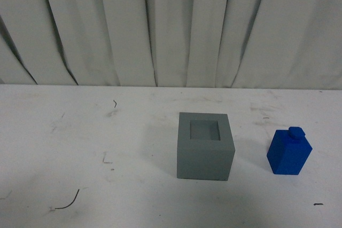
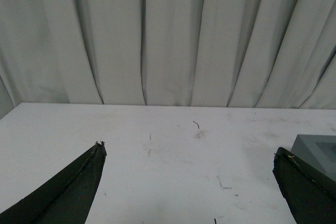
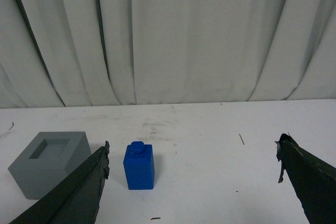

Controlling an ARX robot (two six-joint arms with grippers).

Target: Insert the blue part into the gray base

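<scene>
The gray base (image 1: 206,145) stands on the white table (image 1: 80,132) near the middle, its square recess facing up and empty. The blue part (image 1: 288,152) stands upright to its right, knob on top, apart from the base. Neither gripper shows in the front view. In the right wrist view my right gripper (image 3: 192,153) is open and empty, with the blue part (image 3: 139,166) standing ahead beside one finger and the gray base (image 3: 47,163) to its left. In the left wrist view my left gripper (image 2: 189,150) is open and empty, with a corner of the gray base (image 2: 317,148) behind one finger.
A white pleated curtain (image 1: 171,25) hangs along the table's far edge. The tabletop carries scuffs and a few thin dark threads (image 1: 67,202).
</scene>
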